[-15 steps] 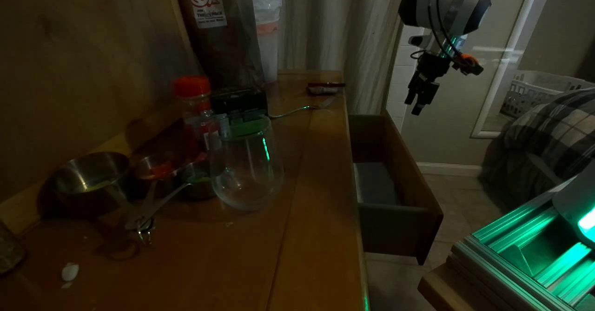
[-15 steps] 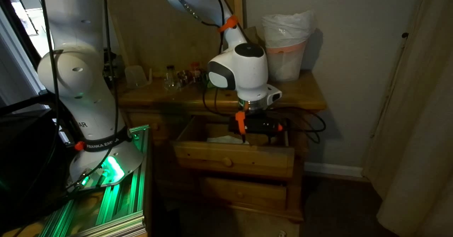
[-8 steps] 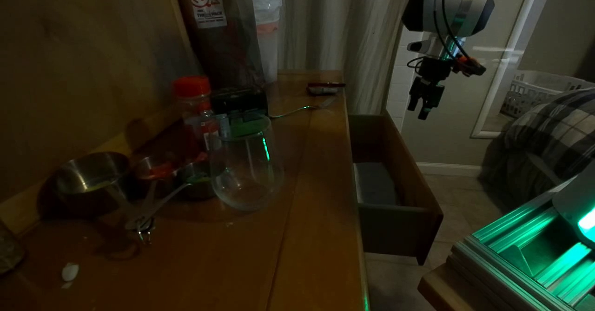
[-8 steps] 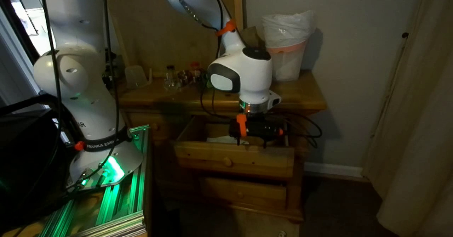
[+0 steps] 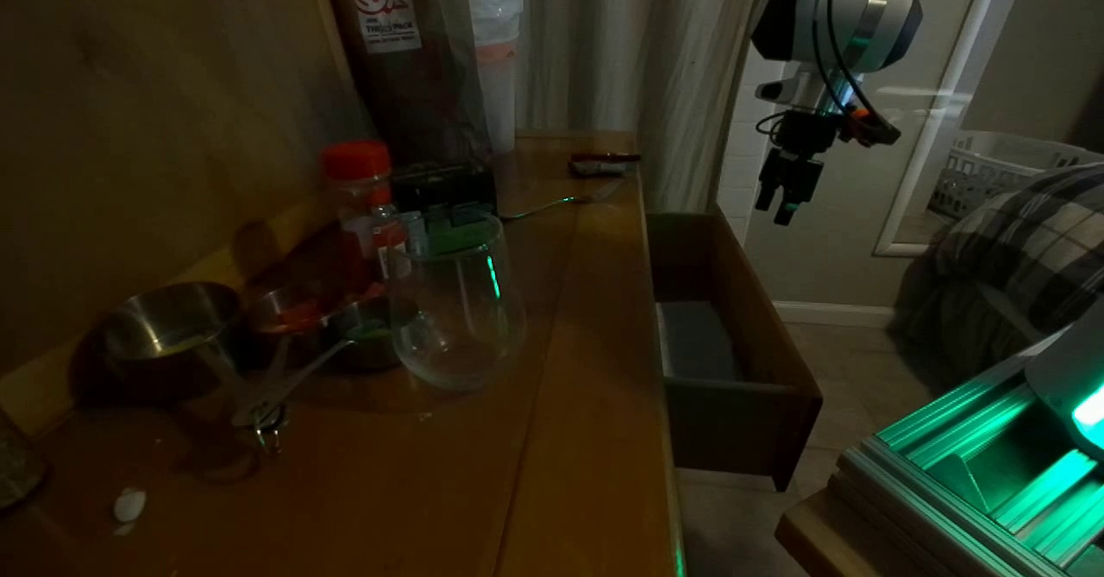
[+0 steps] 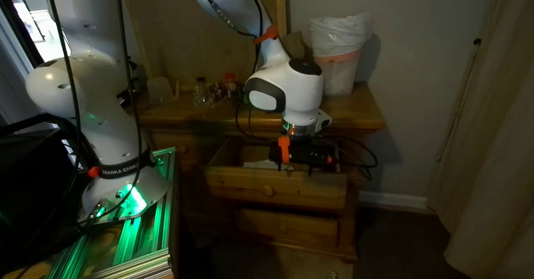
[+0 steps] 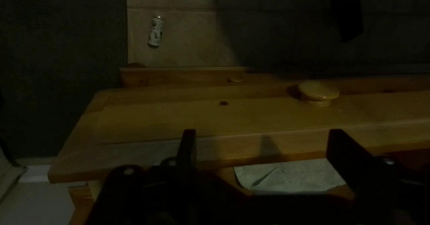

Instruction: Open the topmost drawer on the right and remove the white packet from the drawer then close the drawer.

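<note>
One white packet (image 7: 289, 176) in drawer (image 7: 188, 119), below hand (image 7: 262, 132)

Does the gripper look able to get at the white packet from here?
Probably yes: the drawer stands open, the open gripper appears above it, and nothing visible lies on the white packet. The front panel seems close underneath, so perhaps shift inward first.

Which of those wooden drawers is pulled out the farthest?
The upper right drawer, with the white packet inside: its front juts out past the lower drawer beneath it.
</note>
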Controlling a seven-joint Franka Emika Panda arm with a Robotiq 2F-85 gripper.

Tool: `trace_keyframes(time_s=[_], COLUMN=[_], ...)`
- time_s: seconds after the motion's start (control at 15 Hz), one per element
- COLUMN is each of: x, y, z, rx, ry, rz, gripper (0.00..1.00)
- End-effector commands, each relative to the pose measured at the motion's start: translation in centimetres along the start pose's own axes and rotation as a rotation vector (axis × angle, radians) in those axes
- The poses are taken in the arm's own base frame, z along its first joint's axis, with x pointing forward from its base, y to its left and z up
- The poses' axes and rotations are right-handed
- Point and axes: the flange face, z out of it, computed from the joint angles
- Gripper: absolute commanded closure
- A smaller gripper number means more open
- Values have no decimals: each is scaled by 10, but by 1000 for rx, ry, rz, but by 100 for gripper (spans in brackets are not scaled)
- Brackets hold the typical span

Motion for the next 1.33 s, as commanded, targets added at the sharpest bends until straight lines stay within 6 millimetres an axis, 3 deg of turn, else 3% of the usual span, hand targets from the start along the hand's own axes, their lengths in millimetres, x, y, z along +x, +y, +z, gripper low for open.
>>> trace_keyframes(time_s=[0.0, 1.07, 1.27], x=[2, 3, 52], y=[1, -2, -25], z=[-5, 0, 26], rx=[14, 34, 52], ry=[24, 17, 5], rz=[38, 50, -35], gripper=[0, 0, 0])
